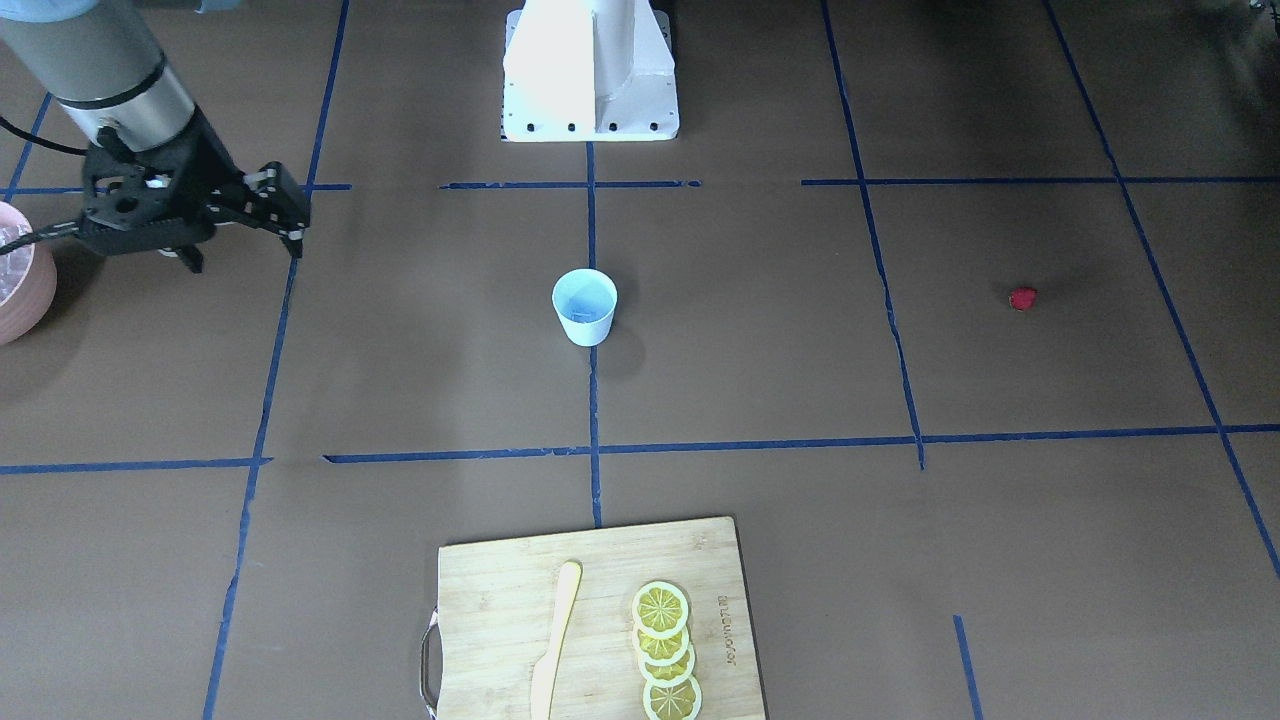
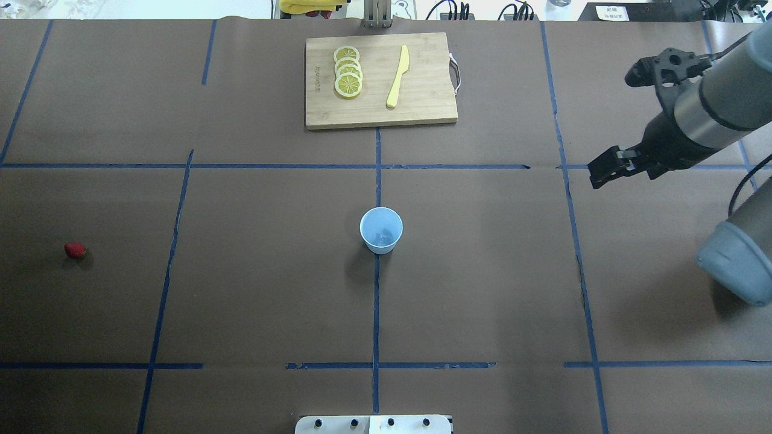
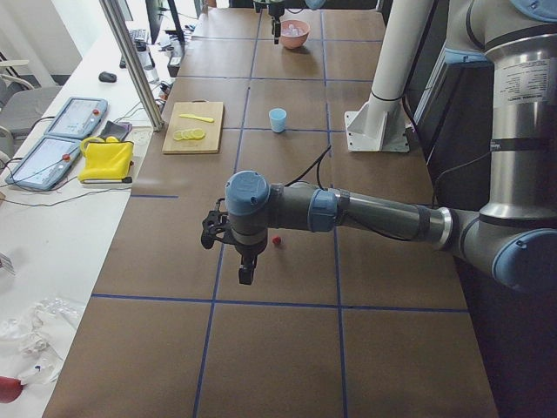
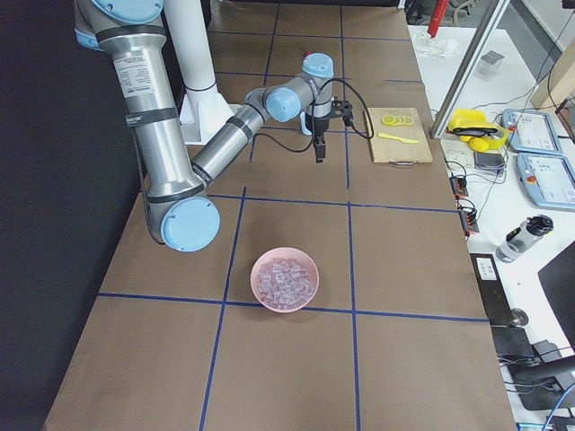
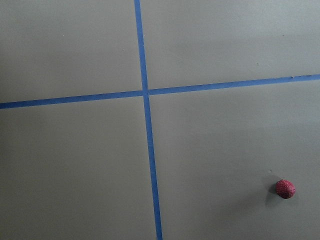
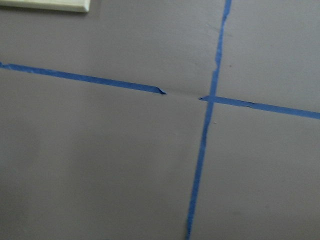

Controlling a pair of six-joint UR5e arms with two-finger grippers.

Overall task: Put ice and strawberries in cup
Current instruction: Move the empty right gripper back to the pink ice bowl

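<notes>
Your cup [image 2: 381,229] stands upright at the middle of the tabletop [image 2: 241,289]; you cannot tell whether anything lies in it. In the overhead view the strawberry [image 2: 75,249] lies alone at the cup's 9 o'clock, well apart. The ice [image 4: 285,279] is piled in the pink bowl [image 4: 283,308], which that view leaves out altogether. The berry is your likeliest trouble: small and round, it could roll or pop sideways if the left fingers [image 3: 247,272] close off-centre. The left wrist camera has it down at 4 o'clock, not under the middle. The ice looks slick and could slip out on the long way to the cup, and the cup, light and handleless, could tip if clipped at the rim. The right fingers [image 2: 603,172] hang over bare tabletop between the cup's 2 and 3 o'clock. The right pair stands wide open; you cannot tell how wide the left pair stands. Only the left-end view shows you the left arm, near the berry. The right-end view shows the whole bowl, where the front-facing one catches a sliver. The cutting board [image 2: 380,114] sits at the cup's 12 o'clock.
</notes>
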